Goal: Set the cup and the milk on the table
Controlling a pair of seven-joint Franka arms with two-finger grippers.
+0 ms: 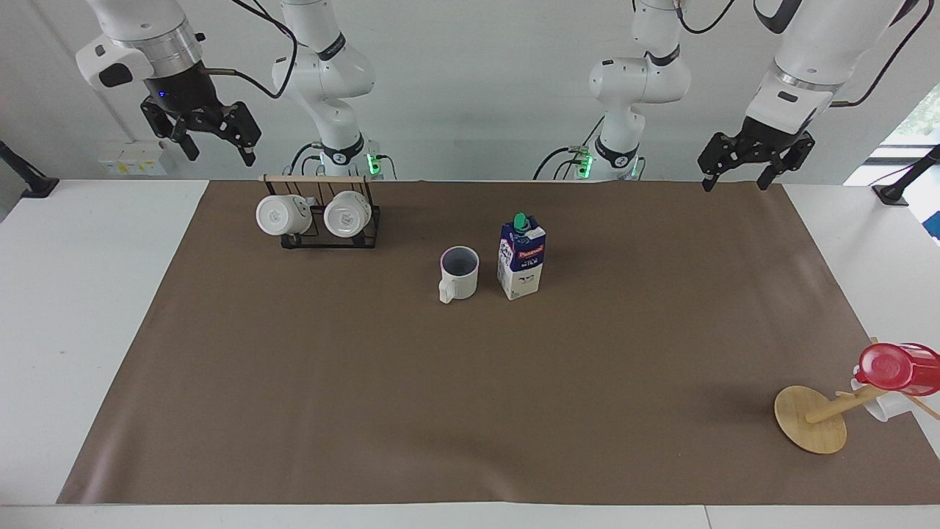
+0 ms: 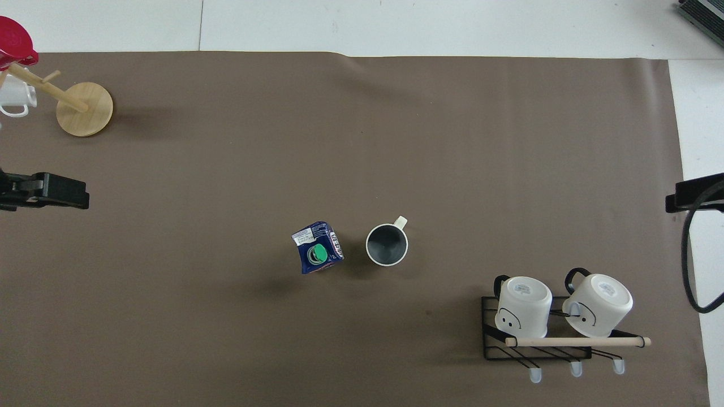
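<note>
Standing upright near the middle of the brown mat (image 1: pixel 470 411), the milk (image 1: pixel 521 258) shows a red label whose writing is too small to read, possibly a brand name, with "MILK" beneath and a green cap on top. Just beside it, toward the right arm's end of the bench (image 1: pixel 81 308), the cup (image 1: pixel 459 273) sits upright and empty, apart from the carton. Two white mugs (image 1: pixel 314 214) hang on a black rack (image 1: pixel 330 229) nearer the robots. Wide bare mat surrounds both task items. Each end effector hangs raised, fingers spread and empty: left end effector (image 1: pixel 737 180) and right end effector (image 1: pixel 219 154) near the middle of the mat's two side edges.
</note>
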